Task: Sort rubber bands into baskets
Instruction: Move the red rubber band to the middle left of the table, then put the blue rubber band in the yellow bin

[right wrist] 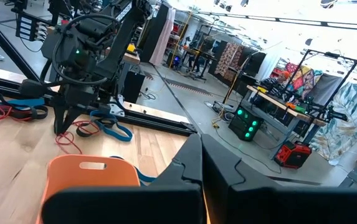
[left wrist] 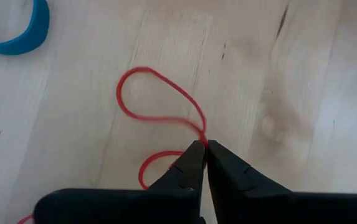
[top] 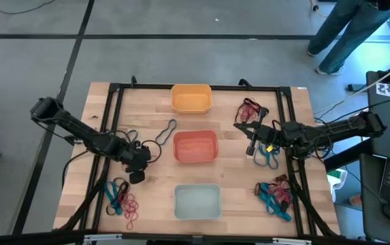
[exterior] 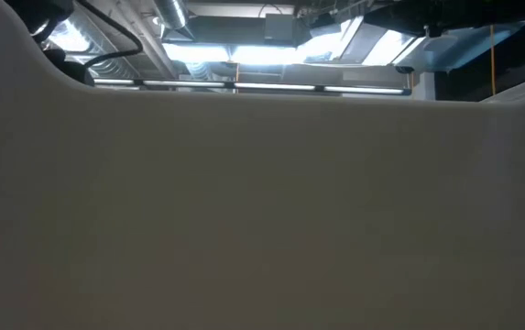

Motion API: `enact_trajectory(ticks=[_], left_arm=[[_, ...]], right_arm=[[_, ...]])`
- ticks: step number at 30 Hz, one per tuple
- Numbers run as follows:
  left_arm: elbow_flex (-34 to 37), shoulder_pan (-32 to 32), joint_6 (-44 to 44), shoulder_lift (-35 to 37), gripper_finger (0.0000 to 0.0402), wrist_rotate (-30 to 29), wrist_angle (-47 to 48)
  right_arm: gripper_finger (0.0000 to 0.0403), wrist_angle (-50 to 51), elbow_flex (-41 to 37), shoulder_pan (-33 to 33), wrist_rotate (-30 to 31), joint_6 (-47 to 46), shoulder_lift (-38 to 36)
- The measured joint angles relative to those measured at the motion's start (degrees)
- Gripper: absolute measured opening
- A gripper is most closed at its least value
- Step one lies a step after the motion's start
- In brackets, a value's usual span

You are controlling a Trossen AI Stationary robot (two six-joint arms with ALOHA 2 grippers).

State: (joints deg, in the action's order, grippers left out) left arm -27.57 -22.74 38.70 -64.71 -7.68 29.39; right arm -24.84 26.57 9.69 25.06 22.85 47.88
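Observation:
Three baskets stand in a row down the table's middle: yellow-orange at the far end, red-orange in the middle, pale whitish-green nearest. My left gripper points steeply down at the wood left of them and is shut on a thin red rubber band. A blue band lies close by. My right gripper hangs level above the table, right of the red-orange basket, shut and holding nothing. My left gripper pinches the red band between its two fingertips, at the spot where its strands cross. The fingers come from above, slanting steeply down. The band lies slack on the wood in two loops on either side of the tips.
Heaps of mixed bands lie at the near left, far right, right and near right. A blue band lies left of the red-orange basket. A black frame edges the table. A pale surface fills the low view.

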Motion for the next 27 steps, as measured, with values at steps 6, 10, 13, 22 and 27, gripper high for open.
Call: enact_trajectory(ticks=[6,10,13,22,27], left_arm=[[0.0,0.1,0.6,0.0,0.009,-0.3,0.0],[-0.2,0.8,1.8,0.0,0.0132,0.0,0.3],[-1.1,1.7,1.8,0.0,0.0154,0.0,0.3],[-6.4,4.8,-1.1,2.7,0.017,0.1,2.4],[-9.3,6.9,-1.1,4.8,0.017,0.1,4.7]], right_arm=[[0.0001,-0.7,0.0,0.0,0.0,0.0,0.0],[0.0001,-0.6,0.0,0.0,0.0,0.0,0.0],[0.0001,-0.6,0.0,0.0,0.0,0.0,0.0],[0.0001,-0.7,0.0,0.0,0.0,0.0,0.0],[0.0001,-0.8,0.0,0.0,0.0,0.0,0.0]])
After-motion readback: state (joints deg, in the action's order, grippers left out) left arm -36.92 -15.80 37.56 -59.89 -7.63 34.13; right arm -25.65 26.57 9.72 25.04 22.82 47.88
